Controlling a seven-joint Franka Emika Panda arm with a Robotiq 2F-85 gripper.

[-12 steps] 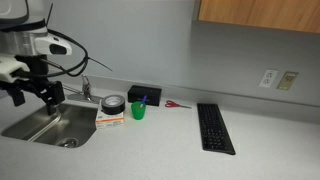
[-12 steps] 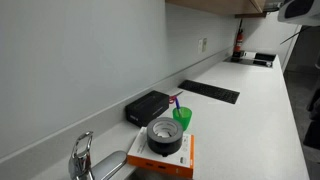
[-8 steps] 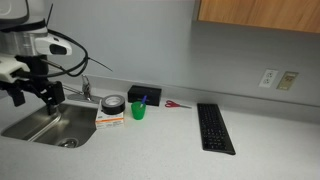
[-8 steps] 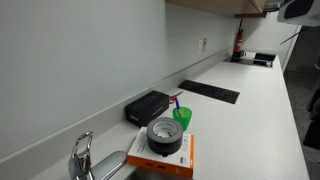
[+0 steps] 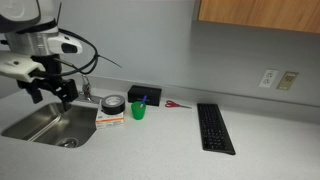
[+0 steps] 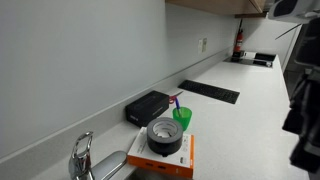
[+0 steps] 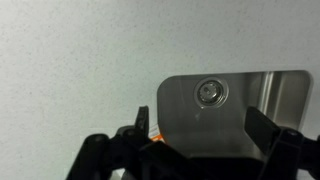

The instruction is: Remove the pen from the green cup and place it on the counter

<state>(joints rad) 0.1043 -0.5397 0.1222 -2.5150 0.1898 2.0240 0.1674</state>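
Nothing of the task is done yet. The pen [image 5: 141,101] stands in the cup [image 5: 138,111], with its top poking out above the rim at a slight lean. The cup is upright on the desk [image 5: 170,152]. The tape roll [image 5: 113,103] is just beside the cup and the black box [image 5: 145,94] is just behind it. Red scissors [image 5: 177,105] lie near the cup on the side away from the tape.

The gripper [image 5: 50,92] hangs well apart from the cup, beyond the tape roll, above the sink [image 5: 50,128]. In the wrist view the jaws stand wide open with nothing between them. Its 2 fingertips [image 7: 140,122] frame the steel basin, the drain [image 7: 209,93] and a sliver of the orange box. Neither cup nor pen appears in that view, so the approach is not lined up on the target.

As I judge it, 4 steps remain:
1. Carry the gripper across to a spot above the cup.
2. Come down and close on the exposed upper part of the pen.
3. Lift the pen clear of the rim.
4. Lay it on bare desk.

There is plenty of bare desk in front of the cup. The pen is thin and the cup looks light, so an off-centre grasp could tip the cup or drag it along.
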